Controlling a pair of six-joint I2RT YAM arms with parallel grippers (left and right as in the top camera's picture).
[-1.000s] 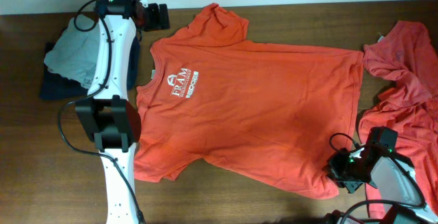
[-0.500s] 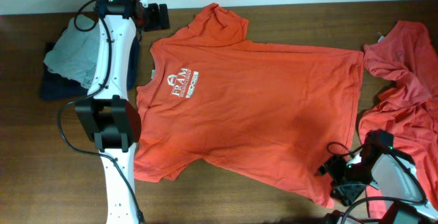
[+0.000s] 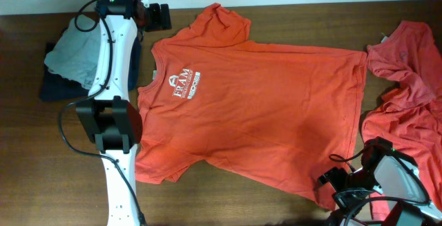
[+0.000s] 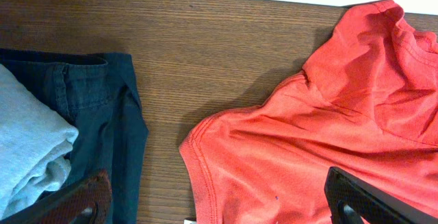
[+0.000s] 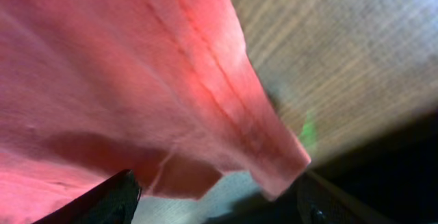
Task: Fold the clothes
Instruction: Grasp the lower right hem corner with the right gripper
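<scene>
An orange-red T-shirt [image 3: 255, 108] with a white chest logo [image 3: 183, 86] lies spread flat on the brown table. A second coral shirt [image 3: 407, 108] sits crumpled at the right edge. My left gripper [image 3: 159, 16] hovers open at the back left; in the left wrist view it [image 4: 219, 210] spans the shirt's collar and shoulder [image 4: 328, 135] without touching. My right gripper [image 3: 336, 186] is at the flat shirt's front right hem corner. In the right wrist view its jaws [image 5: 219, 207] stand apart and the hem corner [image 5: 274, 162] droops loosely between them, not pinched.
A folded grey garment [image 3: 72, 53] rests on dark blue jeans [image 3: 52, 88] at the back left, close beside the left gripper; both show in the left wrist view, grey garment [image 4: 27, 148] and jeans [image 4: 109, 114]. The table's back edge meets a white wall.
My right gripper opened, let go of the shirt's front right hem corner, and drew back toward the table's front edge. The left arm has not moved.
</scene>
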